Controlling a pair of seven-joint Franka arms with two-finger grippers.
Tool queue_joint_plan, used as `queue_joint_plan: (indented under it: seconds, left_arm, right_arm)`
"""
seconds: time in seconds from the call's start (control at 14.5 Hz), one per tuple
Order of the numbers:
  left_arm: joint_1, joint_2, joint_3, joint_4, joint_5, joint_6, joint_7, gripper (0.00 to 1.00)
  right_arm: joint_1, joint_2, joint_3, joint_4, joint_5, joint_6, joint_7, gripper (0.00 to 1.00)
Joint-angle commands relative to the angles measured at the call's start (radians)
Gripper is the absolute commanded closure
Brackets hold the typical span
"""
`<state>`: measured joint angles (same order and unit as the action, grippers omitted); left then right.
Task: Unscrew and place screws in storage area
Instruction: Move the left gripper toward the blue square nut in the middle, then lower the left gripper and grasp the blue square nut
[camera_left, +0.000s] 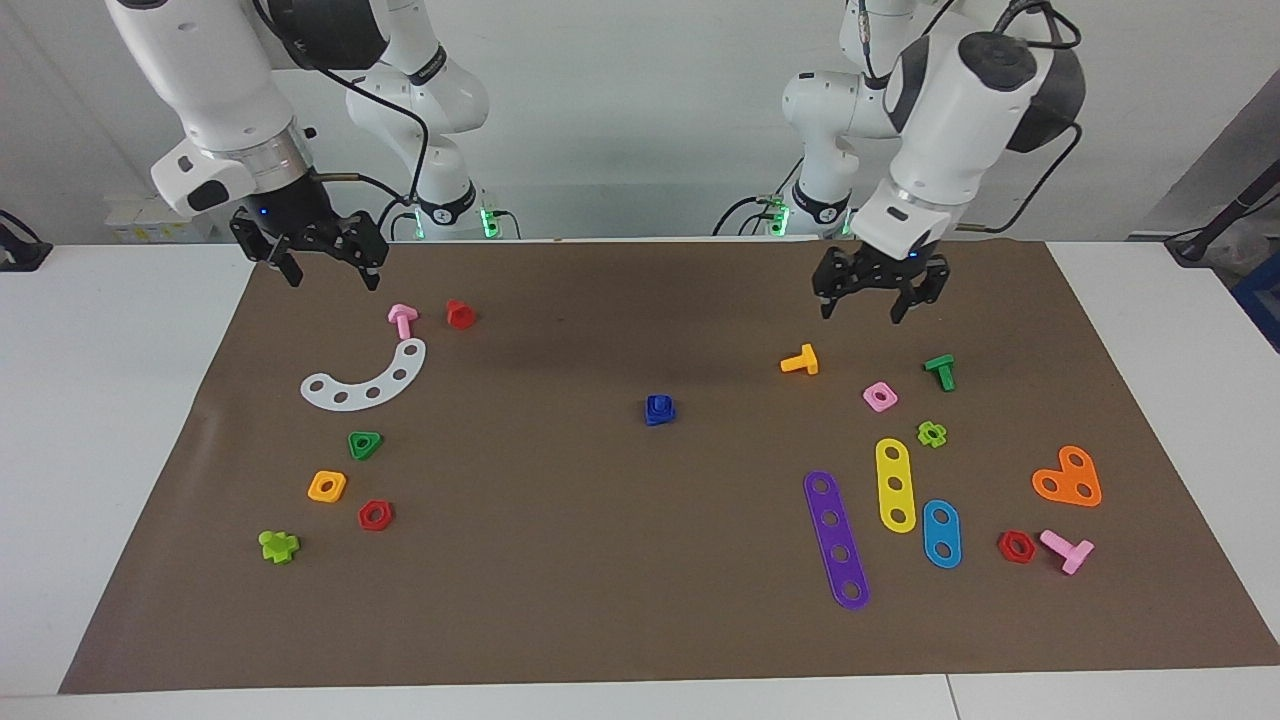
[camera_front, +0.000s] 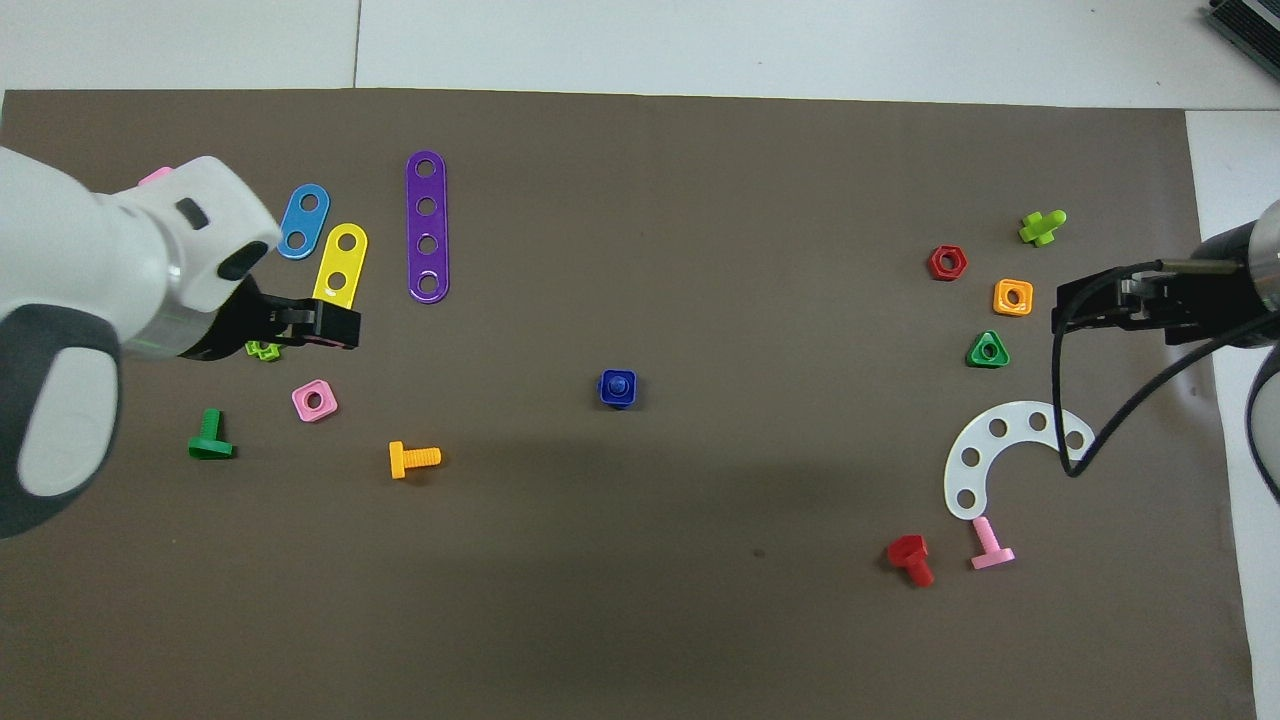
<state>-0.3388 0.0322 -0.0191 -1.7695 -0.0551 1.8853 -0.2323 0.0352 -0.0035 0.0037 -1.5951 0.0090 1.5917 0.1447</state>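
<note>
Left gripper (camera_left: 873, 307) hangs open and empty in the upper right of the facing view, over bare mat just above the orange screw (camera_left: 800, 361). Right gripper (camera_left: 325, 266) waits open at the upper left, above the pink screw (camera_left: 402, 319). The blue screw (camera_left: 659, 409) sits dead centre of the mat (camera_left: 600, 600), seemingly still seated in its blue nut, well apart from both grippers. My worry: screw and nut are the same colour and stacked, so a grab could catch the nut too, lifting the whole thing or just spinning it instead of unscrewing.
</note>
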Motion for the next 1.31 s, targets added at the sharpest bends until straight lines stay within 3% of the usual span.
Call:
queue_joint_plan:
  seconds: [0.0, 0.35, 0.62, 0.9, 1.25]
  left_arm:
    - [-0.124, 0.109, 0.018, 0.025, -0.011, 0.131, -0.161, 0.0]
    - [-0.264, 0.216, 0.018, 0.054, -0.012, 0.264, -0.311, 0.0]
    - [-0.33, 0.378, 0.024, 0.109, 0.018, 0.299, -0.332, 0.0]
    - [-0.33, 0.429, 0.025, 0.105, 0.046, 0.362, -0.332, 0.0]
    - [-0.319, 0.433, 0.021, 0.055, 0.121, 0.388, -0.315, 0.03]
  right_arm:
    - [-0.008, -0.024, 0.001, -0.028, 0.028, 0.014, -0.023, 0.0]
    - [-0.008, -0.024, 0.002, -0.028, 0.028, 0.014, -0.023, 0.0]
    - [-0.008, -0.024, 0.001, -0.028, 0.028, 0.014, -0.023, 0.0]
    - [-0.008, -0.024, 0.001, -0.028, 0.028, 0.014, -0.023, 0.0]
    - [-0.008, -0.024, 0.001, -0.028, 0.028, 0.014, -0.023, 0.0]
